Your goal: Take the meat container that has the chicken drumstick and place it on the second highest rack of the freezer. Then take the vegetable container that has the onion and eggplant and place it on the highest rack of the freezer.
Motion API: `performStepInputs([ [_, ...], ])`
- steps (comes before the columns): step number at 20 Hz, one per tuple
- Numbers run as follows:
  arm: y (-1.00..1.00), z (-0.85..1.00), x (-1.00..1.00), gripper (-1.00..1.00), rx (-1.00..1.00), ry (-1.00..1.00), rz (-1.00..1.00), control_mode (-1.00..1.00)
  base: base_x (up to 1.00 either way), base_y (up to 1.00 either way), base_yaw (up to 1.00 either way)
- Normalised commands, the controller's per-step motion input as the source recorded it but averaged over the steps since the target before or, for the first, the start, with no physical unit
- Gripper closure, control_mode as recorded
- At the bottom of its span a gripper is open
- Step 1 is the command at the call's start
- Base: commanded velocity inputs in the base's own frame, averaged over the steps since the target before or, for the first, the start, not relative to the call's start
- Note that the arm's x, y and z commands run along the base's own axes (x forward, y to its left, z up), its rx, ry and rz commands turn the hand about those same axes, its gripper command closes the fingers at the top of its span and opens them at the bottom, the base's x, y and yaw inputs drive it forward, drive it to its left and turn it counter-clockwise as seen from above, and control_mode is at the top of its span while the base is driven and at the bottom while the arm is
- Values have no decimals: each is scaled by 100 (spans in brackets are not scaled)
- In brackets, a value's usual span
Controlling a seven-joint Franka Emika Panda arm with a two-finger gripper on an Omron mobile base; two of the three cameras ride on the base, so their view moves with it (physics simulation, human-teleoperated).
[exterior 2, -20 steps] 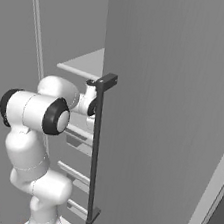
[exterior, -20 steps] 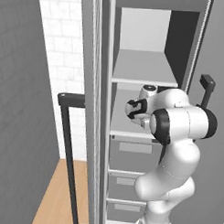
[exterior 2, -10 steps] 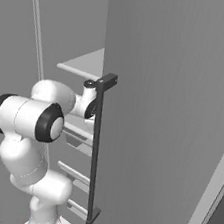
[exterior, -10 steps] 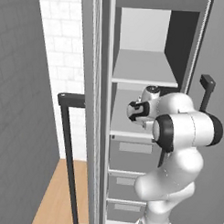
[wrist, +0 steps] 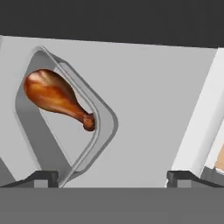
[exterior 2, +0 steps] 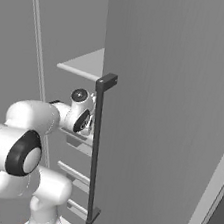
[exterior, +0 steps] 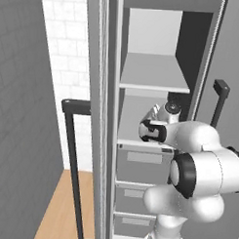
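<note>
At left in the hand view, our meat container (wrist: pixel 89 127) with its chicken drumstick (wrist: pixel 57 97) rests on the freezer rack (wrist: pixel 153 113), our gripper (wrist: pixel 111 177) spread open, released.

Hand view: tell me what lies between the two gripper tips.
In the hand view, the container's near corner sits by one tip; the rest of the stretch is bare rack. The drumstick lies farther back.

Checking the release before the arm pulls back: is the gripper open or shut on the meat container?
Open. In the hand view the gripper fingertips stand wide apart, and the meat container lies flat on the rack.
</note>
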Motion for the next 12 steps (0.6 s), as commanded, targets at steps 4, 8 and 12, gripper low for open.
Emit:
performStepInputs([
  [4,0,97,-28,-100,0,2,-4,-100,0,0,0],
  [8,0,75,-48,-100,0,13,-4,-100,0,0,0],
  [12,15,4,-73,-100,0,10,-6,-100,0,0,0],
])
